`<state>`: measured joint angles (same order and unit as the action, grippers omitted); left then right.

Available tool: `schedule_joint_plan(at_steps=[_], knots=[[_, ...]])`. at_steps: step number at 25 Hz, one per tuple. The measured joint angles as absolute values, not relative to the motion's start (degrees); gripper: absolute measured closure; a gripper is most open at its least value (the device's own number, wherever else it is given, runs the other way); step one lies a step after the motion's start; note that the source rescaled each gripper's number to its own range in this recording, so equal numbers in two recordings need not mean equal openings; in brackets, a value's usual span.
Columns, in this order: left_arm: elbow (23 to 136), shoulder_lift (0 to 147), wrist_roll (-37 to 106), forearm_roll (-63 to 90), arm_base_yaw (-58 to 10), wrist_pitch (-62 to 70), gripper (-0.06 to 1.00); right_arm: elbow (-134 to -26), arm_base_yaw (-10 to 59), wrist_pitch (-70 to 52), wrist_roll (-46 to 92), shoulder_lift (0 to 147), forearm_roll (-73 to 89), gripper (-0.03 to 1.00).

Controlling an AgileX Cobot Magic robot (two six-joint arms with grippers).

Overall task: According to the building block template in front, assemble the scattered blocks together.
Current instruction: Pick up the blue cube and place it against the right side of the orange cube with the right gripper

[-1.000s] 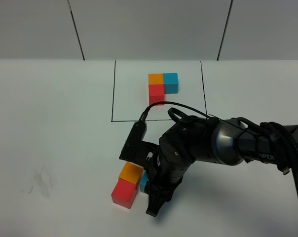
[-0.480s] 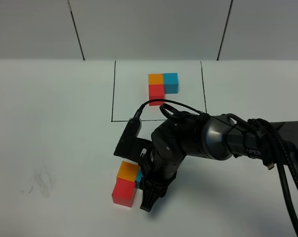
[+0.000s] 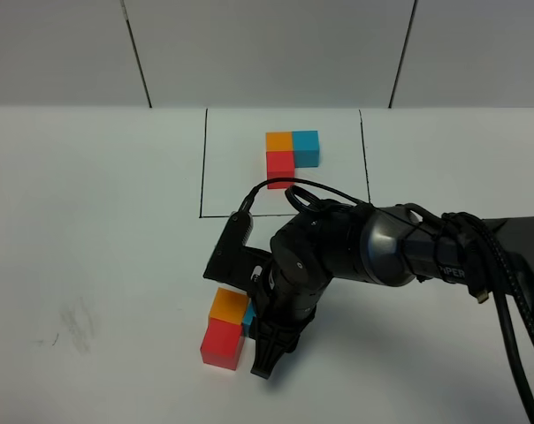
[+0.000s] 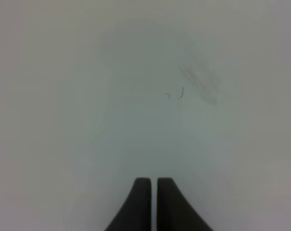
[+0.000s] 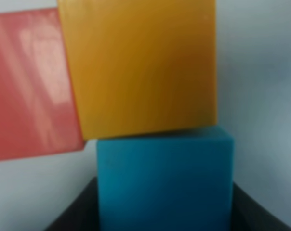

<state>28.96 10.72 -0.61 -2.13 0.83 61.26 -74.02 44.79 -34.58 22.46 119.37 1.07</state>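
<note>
The scattered blocks sit near the front of the white table [image 3: 90, 221] in the exterior high view: the red cube [image 3: 222, 343] lies nearest the front edge, the orange cube [image 3: 229, 306] touches its far side, and only a sliver of the cyan-blue cube [image 3: 247, 316] shows to the right of the orange one, mostly hidden by the right arm. The right gripper [image 3: 265, 358] reaches down across the middle, its dark fingers pointing at the table just beside the red cube. Farther back, the building block template [image 3: 291, 155] lies inside the black-line rectangle [image 3: 202, 168], orange and cyan-blue side by side with red joined to the front of the orange, well apart from the loose cubes. The left arm does not appear here.

In the left wrist view, the left gripper [image 4: 152, 202] hangs over bare white table, its two dark fingers pressed together with only a hairline between them and nothing held. A faint grey smudge [image 4: 198, 82] marks the surface ahead of it.

In the right wrist view, the cyan-blue cube [image 5: 165, 183] fills the space between the dark fingers [image 5: 73, 214] of the right gripper, which are clamped on its two sides. Its far face touches the orange cube [image 5: 140, 67], and the red cube [image 5: 30, 82] sits against the orange cube's side.
</note>
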Motion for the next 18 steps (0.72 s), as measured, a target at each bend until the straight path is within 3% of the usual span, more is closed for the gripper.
schedule_joint_plan(at_steps=[18], knots=[[28.96,10.72,-0.67,-2.13,0.83,61.26,0.94,-74.23,44.79,-34.76,28.03,119.44,1.22,0.46]])
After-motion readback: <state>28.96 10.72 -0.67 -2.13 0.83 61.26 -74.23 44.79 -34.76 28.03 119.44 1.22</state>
